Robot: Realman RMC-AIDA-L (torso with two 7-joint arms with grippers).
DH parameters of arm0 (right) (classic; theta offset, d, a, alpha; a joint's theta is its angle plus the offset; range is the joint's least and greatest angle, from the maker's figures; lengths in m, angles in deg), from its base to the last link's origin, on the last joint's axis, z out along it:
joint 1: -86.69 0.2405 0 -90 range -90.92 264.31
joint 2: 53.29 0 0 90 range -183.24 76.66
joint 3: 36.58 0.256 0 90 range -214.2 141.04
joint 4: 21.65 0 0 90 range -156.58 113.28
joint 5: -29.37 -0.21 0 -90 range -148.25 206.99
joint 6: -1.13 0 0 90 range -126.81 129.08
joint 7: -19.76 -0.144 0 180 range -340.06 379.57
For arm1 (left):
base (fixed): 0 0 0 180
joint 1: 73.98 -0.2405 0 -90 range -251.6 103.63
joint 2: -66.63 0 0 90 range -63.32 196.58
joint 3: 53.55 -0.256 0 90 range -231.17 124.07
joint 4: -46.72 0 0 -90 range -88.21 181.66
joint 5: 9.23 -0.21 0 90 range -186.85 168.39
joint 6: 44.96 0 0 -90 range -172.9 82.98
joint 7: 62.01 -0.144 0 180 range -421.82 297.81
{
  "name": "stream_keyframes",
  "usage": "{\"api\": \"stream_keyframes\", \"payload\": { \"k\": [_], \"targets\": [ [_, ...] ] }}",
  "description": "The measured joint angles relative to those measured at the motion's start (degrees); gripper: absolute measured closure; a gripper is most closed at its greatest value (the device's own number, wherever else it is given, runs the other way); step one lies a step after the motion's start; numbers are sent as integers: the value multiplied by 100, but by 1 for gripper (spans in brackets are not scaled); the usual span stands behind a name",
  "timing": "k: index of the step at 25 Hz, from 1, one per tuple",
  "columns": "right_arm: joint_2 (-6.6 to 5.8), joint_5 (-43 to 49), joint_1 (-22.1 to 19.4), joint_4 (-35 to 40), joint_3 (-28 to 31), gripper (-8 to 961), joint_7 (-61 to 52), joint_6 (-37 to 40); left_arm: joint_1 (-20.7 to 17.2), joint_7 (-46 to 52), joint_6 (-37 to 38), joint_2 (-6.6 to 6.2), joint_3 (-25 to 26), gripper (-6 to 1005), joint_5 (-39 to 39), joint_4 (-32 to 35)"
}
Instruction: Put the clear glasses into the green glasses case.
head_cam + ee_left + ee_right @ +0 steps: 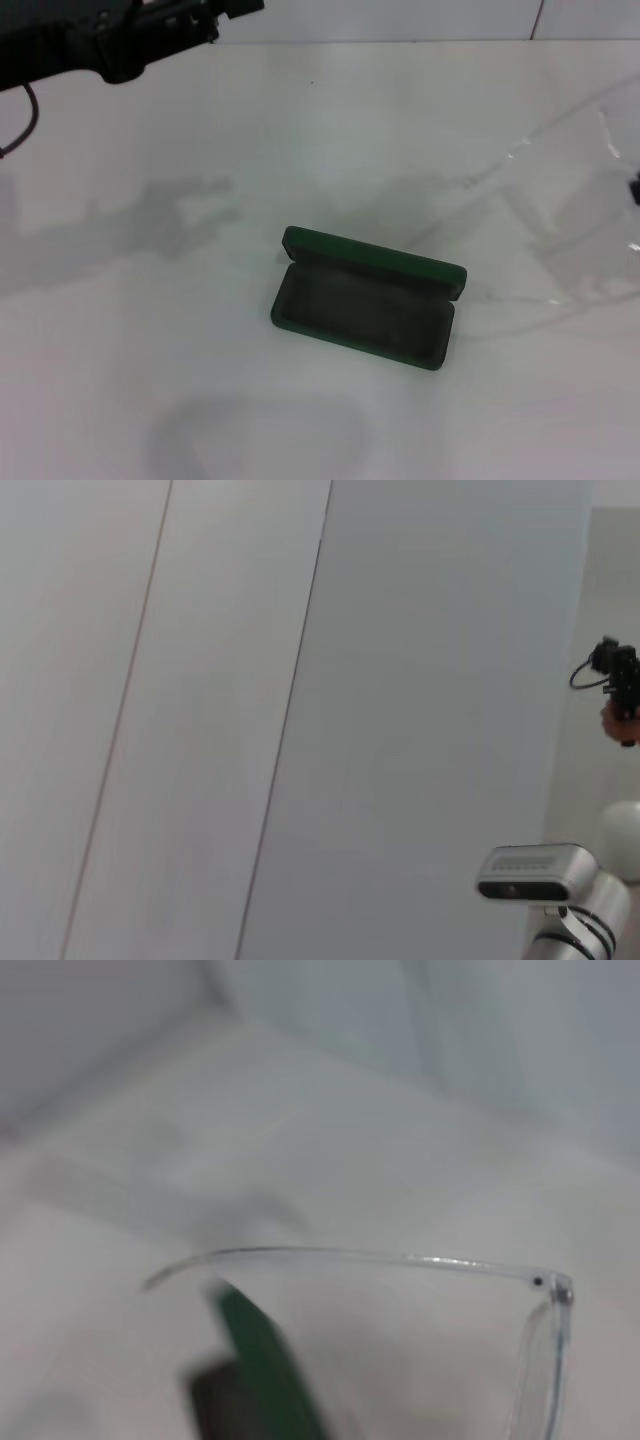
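Note:
The green glasses case (365, 300) lies open in the middle of the white table, its lid (380, 258) standing up on the far side and its dark lining bare. The clear glasses (560, 122) hang in the air to the right of the case, faint against the table. In the right wrist view one thin clear arm and a lens edge of the glasses (400, 1258) show close up, with the case (265, 1360) below them. Only a black bit of my right gripper (634, 188) shows at the right edge, holding the glasses. My left arm (120, 40) is parked at the far left.
The white table (150, 350) stretches around the case on all sides, with a pale wall behind its far edge. The left wrist view shows wall panels and the robot's head camera (530, 872).

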Motion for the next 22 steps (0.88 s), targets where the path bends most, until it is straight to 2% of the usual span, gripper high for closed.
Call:
{"api": "stream_keyframes", "payload": {
  "k": [3, 6, 9, 14, 18, 22],
  "targets": [
    [16, -1264, -291, -445, -64, 831, 1134, -238, 89, -14, 88, 0, -23, 556, 12, -267],
    [21, -2378, -470, -1130, -209, 831, 2142, -450, 204, -17, 204, 53, -34, 583, 23, -456],
    [11, -2942, -429, -1947, -428, 832, 2877, -664, 267, -4, 352, 86, -47, 611, 64, -535],
    [21, -3226, -152, -3091, -729, 832, 3770, -904, 284, -83, 481, 91, -206, 641, 486, -831],
    [20, -3318, 354, -3989, -921, 832, 4197, -1063, 344, -271, 579, 86, -292, 666, 588, -993],
    [27, -3330, 866, -4550, -1049, 833, 4381, -1130, 467, -494, 657, 86, -464, 721, 567, -1069]
  ]
}}
